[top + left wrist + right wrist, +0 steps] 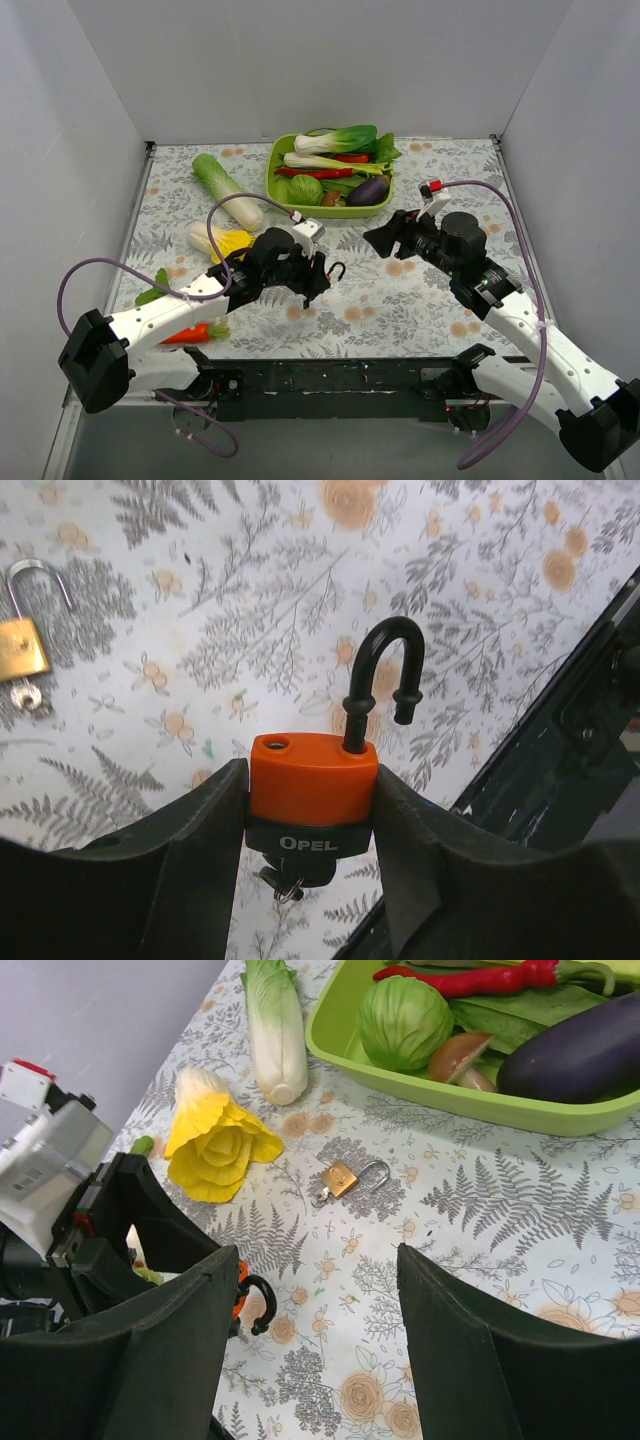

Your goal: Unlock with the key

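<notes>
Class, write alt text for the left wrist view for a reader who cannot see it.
The left gripper clamps an orange-and-black padlock, its black shackle open, over a floral table cover. What looks like the key sits under its base; a brass padlock lies at upper left.

Setting: robotics lab test cell. Evidence: plain grey panels (pixel 320 60) wall the table (pixel 400 300) at 9, 12 and 3 o'clock. A black rail (pixel 340 378) at 6 o'clock carries the left arm (pixel 170 310) and right arm (pixel 540 335), each trailing a loose purple cable (pixel 95 262). The top is dressed with a fern-and-flower printed cloth (pixel 450 160). Props only: a green tray (pixel 330 213) of plastic-looking vegetables (pixel 335 140) at 12 o'clock, more vegetables loose at 9 to 10 o'clock, a brass padlock (pixel 342 1177) and an orange padlock (pixel 312 780).
</notes>
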